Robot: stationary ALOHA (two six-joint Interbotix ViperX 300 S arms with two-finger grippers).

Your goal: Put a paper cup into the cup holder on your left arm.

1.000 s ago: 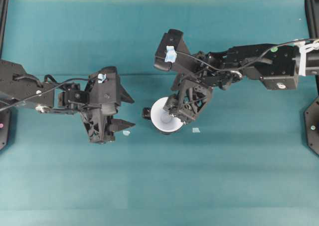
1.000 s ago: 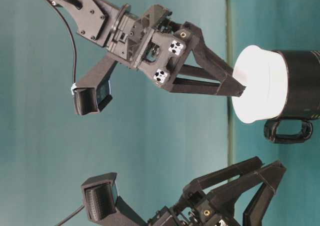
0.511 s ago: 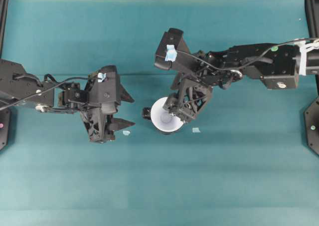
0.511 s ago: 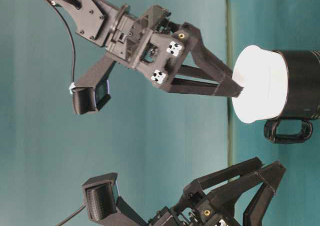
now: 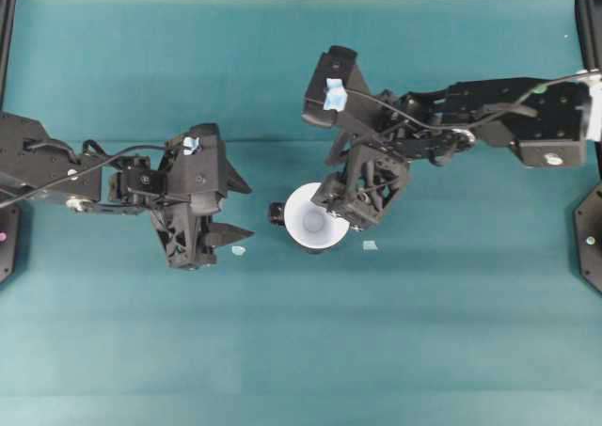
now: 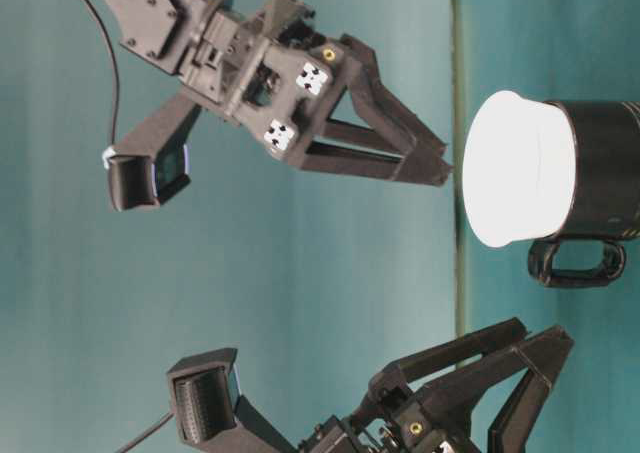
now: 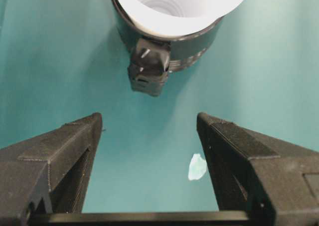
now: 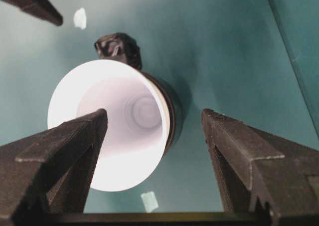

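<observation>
Sat nested in the glossy black cylindrical cup holder [image 5: 303, 241], the white tapered paper cup [image 5: 312, 219], wide rim standing proud of it; hovered above that cup, clear of it, the right gripper [image 6: 432, 169], jaws spread and released; waited beside the holder's knobby handle, the left gripper [image 5: 240, 210], likewise spread, grasping nothing.

In the left wrist view the cup [image 7: 182, 6] and holder [image 7: 172, 46] are cut off by the top edge. At table level, the holder's [image 6: 605, 168] base runs off the right edge, and the left gripper [image 6: 520, 358] is cropped below.
</observation>
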